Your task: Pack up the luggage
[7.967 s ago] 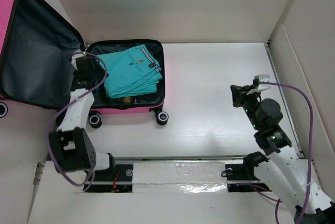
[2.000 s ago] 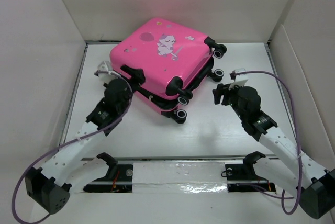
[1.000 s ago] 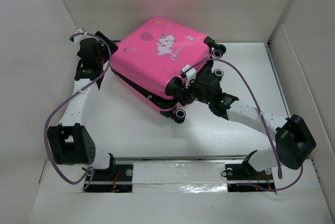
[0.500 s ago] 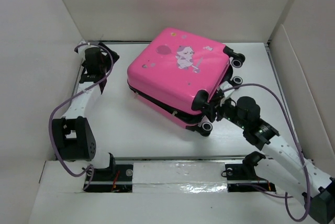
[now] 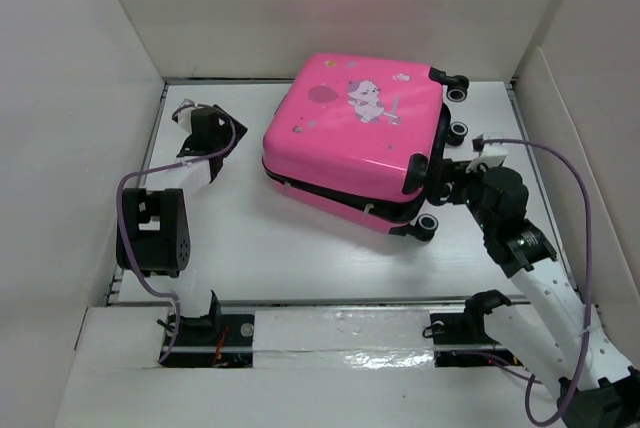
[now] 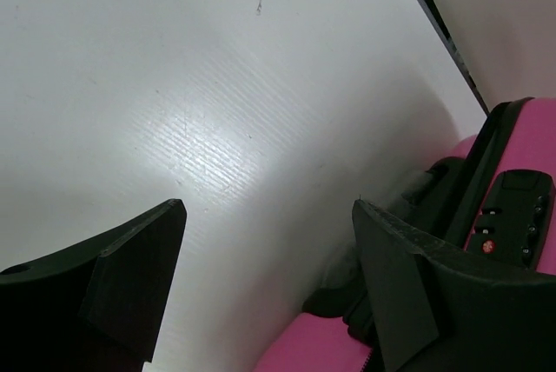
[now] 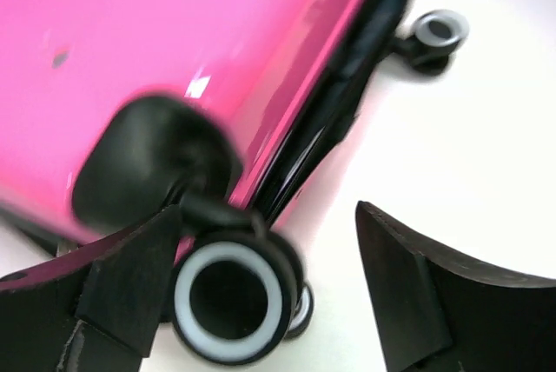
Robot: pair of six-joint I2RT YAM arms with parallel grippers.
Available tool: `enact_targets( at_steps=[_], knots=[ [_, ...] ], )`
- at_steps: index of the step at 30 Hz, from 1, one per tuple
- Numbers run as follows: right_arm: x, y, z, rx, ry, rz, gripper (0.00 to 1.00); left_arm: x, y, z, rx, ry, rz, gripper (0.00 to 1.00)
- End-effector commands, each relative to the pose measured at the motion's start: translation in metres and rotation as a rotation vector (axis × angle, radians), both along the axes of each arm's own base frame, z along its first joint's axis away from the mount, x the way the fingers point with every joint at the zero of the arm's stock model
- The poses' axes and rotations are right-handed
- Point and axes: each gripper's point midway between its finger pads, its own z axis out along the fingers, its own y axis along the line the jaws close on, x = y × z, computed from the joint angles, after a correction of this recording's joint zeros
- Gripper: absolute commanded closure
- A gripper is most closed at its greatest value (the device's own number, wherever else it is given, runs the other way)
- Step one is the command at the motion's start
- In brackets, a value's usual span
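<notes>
luggage [image 5: 350,138] shut; left end effector [image 6: 268,215] wide, right end effector [image 7: 269,215] wide at its wheel [image 7: 228,302].

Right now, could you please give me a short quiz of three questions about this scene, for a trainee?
1. True or false: the luggage lies closed on the table.
2. Which gripper has a wheel between its fingers? A. left gripper B. right gripper
3. Fill in: the left gripper's open jaws hold ____.
Key: 1 true; 2 B; 3 nothing.
</notes>
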Motion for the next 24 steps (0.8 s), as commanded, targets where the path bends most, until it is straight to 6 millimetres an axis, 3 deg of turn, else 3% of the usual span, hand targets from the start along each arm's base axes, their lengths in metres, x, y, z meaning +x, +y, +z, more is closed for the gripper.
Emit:
enact_targets(
  at_steps=[1,4,7,8,9,10,11,12,15,17,18,19,20,21,22,24],
  knots=[
    [0.023,-0.025,0.072,0.057,-0.197,-0.135,0.11,0.026,-0.003,0.043,-0.007,-0.132,-0.005,0.25],
    [0.020,-0.019,0.096,0.062,-0.244,-0.071,0.03,0.028,-0.007,0.044,-0.011,-0.146,-0.001,0.26],
    [0.022,-0.037,0.098,0.048,-0.253,-0.169,0.04,0.028,-0.020,0.047,-0.010,-0.171,-0.011,0.27],
    [0.026,-0.049,0.096,0.045,-0.254,-0.226,0.13,0.028,-0.024,0.047,-0.009,-0.172,-0.017,0.27],
    [0.032,-0.057,0.083,0.042,-0.232,-0.273,0.51,0.029,-0.024,0.047,-0.001,-0.172,-0.016,0.28],
    [0.039,-0.068,0.076,0.036,-0.218,-0.320,0.71,0.032,-0.031,0.051,0.002,-0.181,-0.030,0.28],
    [0.047,-0.071,0.067,0.036,-0.188,-0.322,0.85,0.032,-0.033,0.046,0.015,-0.165,-0.029,0.32],
    [0.063,-0.087,0.045,0.021,-0.115,-0.362,0.97,0.033,-0.039,0.046,0.022,-0.163,-0.038,0.33],
    [0.091,-0.098,0.020,0.047,-0.045,-0.360,1.00,0.037,-0.041,0.044,0.050,-0.153,-0.043,0.34],
    [0.103,-0.114,0.014,0.058,-0.049,-0.401,1.00,0.039,-0.041,0.038,0.055,-0.139,-0.047,0.34],
    [0.110,-0.118,0.012,0.060,-0.050,-0.404,0.93,0.041,-0.042,0.035,0.054,-0.134,-0.052,0.34],
    [0.120,-0.121,-0.008,0.057,0.007,-0.402,0.90,0.042,-0.044,0.032,0.051,-0.126,-0.059,0.34],
    [0.128,-0.122,-0.009,0.063,0.016,-0.394,0.90,0.044,-0.046,0.021,0.052,-0.098,-0.069,0.34],
    [0.134,-0.120,-0.017,0.065,0.040,-0.380,0.89,0.045,-0.052,0.018,0.058,-0.088,-0.081,0.35],
    [0.142,-0.116,-0.038,0.071,0.099,-0.359,0.89,0.044,-0.064,0.013,0.064,-0.078,-0.103,0.35],
    [0.155,-0.103,-0.049,0.089,0.122,-0.299,0.89,0.043,-0.073,0.000,0.087,-0.051,-0.112,0.35]
  ],
)
